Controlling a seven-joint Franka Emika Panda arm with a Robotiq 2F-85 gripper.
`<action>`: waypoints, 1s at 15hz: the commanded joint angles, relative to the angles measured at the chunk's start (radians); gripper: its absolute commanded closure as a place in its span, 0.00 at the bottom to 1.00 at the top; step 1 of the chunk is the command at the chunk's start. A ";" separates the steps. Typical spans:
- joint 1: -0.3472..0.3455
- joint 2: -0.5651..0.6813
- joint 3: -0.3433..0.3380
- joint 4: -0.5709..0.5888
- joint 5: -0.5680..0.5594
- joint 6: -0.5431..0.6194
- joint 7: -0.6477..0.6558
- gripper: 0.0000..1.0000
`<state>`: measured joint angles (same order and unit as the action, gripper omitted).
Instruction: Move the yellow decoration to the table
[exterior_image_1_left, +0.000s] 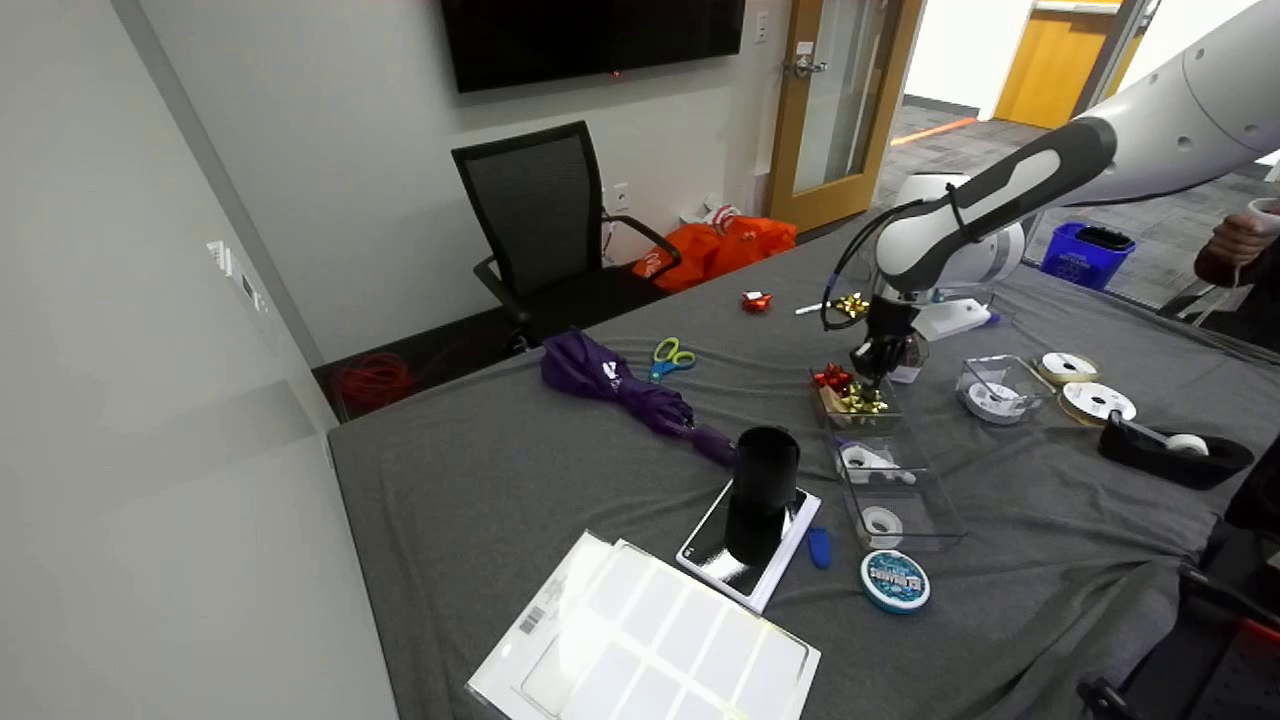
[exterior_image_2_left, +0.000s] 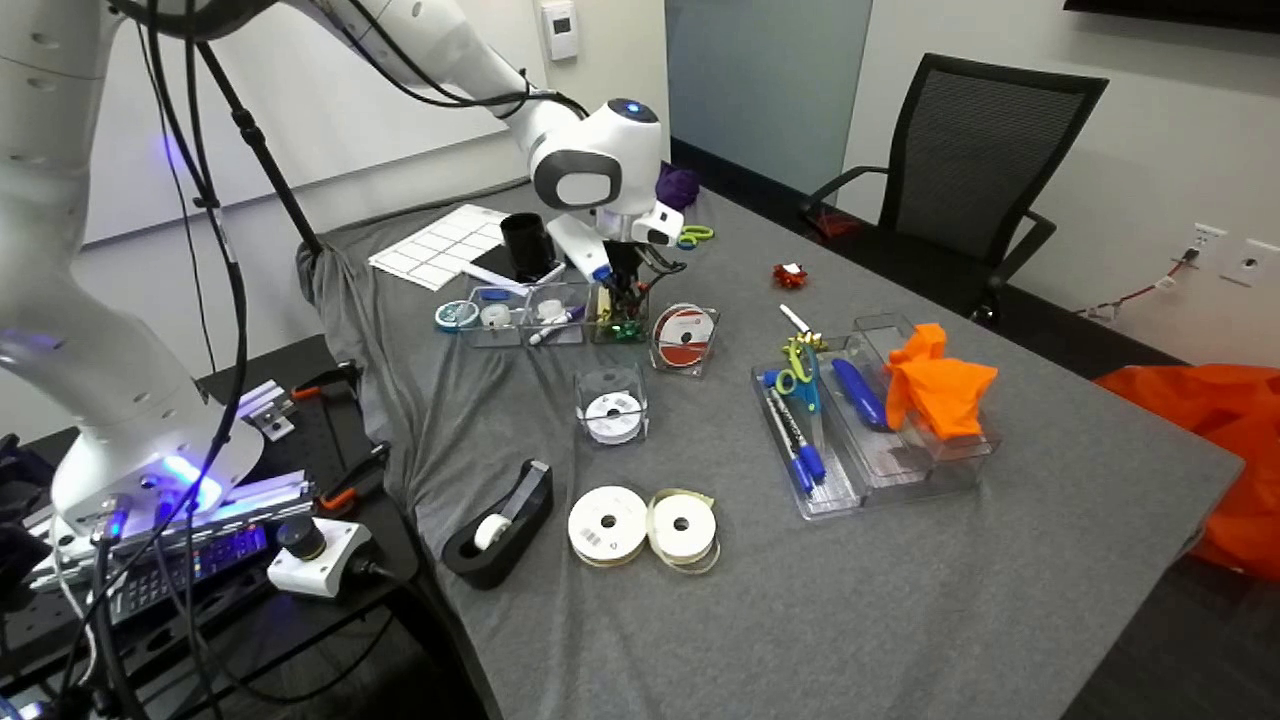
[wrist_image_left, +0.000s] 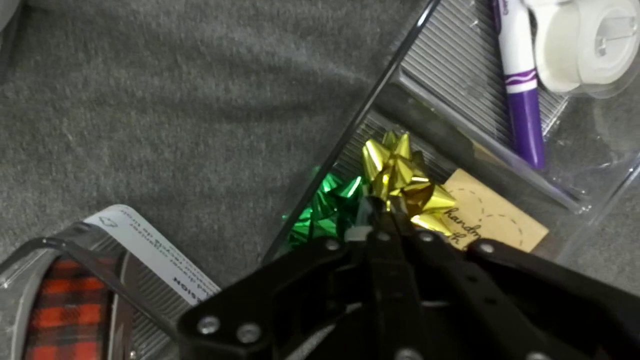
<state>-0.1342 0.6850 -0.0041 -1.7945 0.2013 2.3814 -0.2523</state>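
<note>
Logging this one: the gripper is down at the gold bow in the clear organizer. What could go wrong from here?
Slipping: the gripper seems closed on only an edge of the gold bow, so the foil loops might bend or pull free.
Tagging along: the green bow sits right beside it and could get snagged.
Catching: the clear organizer has a rim close by, which the lift may scrape.

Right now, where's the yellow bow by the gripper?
Wrist view, centre: the yellow bow sits in the clear bin, green bow to its left, tan card right.
</note>
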 joint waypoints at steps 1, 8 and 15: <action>-0.035 -0.083 0.031 -0.073 -0.006 0.018 -0.036 1.00; -0.039 -0.240 0.015 -0.165 -0.015 0.009 -0.068 1.00; -0.071 -0.332 -0.024 -0.120 0.012 0.009 -0.026 1.00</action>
<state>-0.1793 0.3989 -0.0221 -1.9157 0.1907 2.3938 -0.2915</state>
